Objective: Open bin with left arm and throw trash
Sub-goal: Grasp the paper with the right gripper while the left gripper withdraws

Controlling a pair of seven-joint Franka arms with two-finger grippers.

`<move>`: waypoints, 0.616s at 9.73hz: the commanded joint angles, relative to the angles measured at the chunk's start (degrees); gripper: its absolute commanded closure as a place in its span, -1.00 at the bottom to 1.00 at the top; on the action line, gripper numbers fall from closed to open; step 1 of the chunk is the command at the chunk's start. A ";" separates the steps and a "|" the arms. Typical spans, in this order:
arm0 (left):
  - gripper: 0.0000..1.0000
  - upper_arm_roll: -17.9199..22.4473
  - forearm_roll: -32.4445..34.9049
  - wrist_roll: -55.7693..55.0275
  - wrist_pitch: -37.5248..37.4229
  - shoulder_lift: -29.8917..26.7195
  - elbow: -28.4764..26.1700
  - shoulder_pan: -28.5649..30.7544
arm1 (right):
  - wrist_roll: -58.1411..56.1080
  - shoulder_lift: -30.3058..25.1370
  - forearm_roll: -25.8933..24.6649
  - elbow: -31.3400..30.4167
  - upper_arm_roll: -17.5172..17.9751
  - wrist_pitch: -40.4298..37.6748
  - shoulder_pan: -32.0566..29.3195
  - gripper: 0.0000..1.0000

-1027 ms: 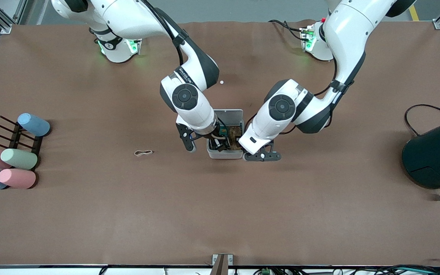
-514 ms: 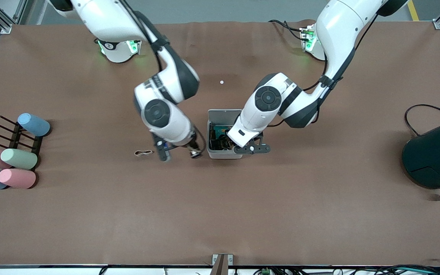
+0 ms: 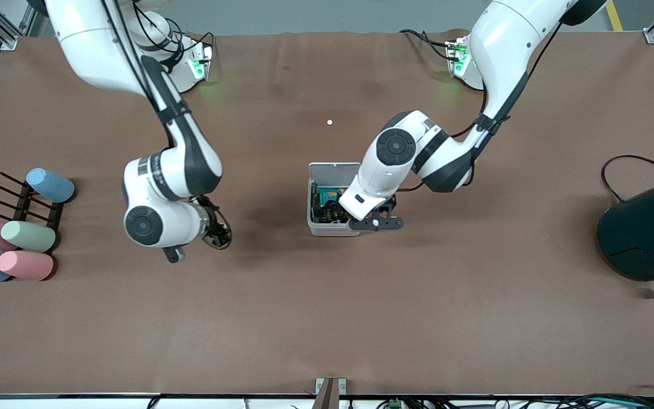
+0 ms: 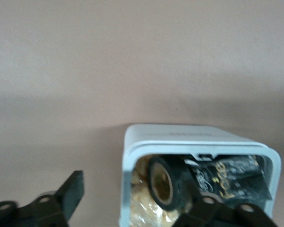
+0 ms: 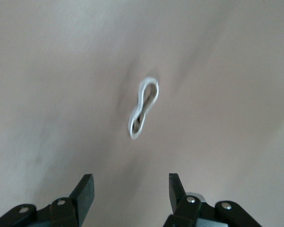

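The white bin stands mid-table with its top open. Inside lie the black tape ring and the dark printed packet. My left gripper is at the bin's rim on the side toward the left arm's end. In the left wrist view it is open, one finger outside the bin's wall and one over the inside. My right gripper is open and empty over the table toward the right arm's end. The pale rubber band lies flat just ahead of its fingertips.
Several pastel cylinders lie on a black rack at the right arm's end. A large dark teal container with a black handle stands at the left arm's end. A tiny white dot lies farther from the front camera than the bin.
My right gripper has left the bin and swung toward the right arm's end, to over the rubber band. My left gripper has shifted slightly along the bin's rim. The bin stays open.
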 commanded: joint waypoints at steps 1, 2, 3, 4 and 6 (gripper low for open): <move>-1.00 -0.18 1.07 1.82 -2.93 -3.62 0.46 4.72 | 0.22 -2.91 -1.36 -9.36 0.50 9.10 -0.62 -0.57; -1.00 -0.53 0.98 3.13 -6.34 -5.03 1.86 8.14 | 0.49 -2.82 -1.36 -11.13 -0.55 11.49 -0.36 -0.57; -1.00 -0.70 0.63 6.88 -12.38 -6.00 4.66 10.78 | 0.49 -2.47 -1.45 -12.10 -1.08 13.43 -0.36 -0.57; -1.00 -0.71 0.11 13.36 -20.36 -6.79 8.51 13.33 | 0.40 -2.38 -1.71 -12.29 -1.44 14.23 -0.36 -0.57; -1.00 -0.79 -0.60 21.13 -29.10 -10.56 11.62 17.91 | 0.58 -1.94 -2.24 -13.16 -1.44 15.63 -0.09 0.03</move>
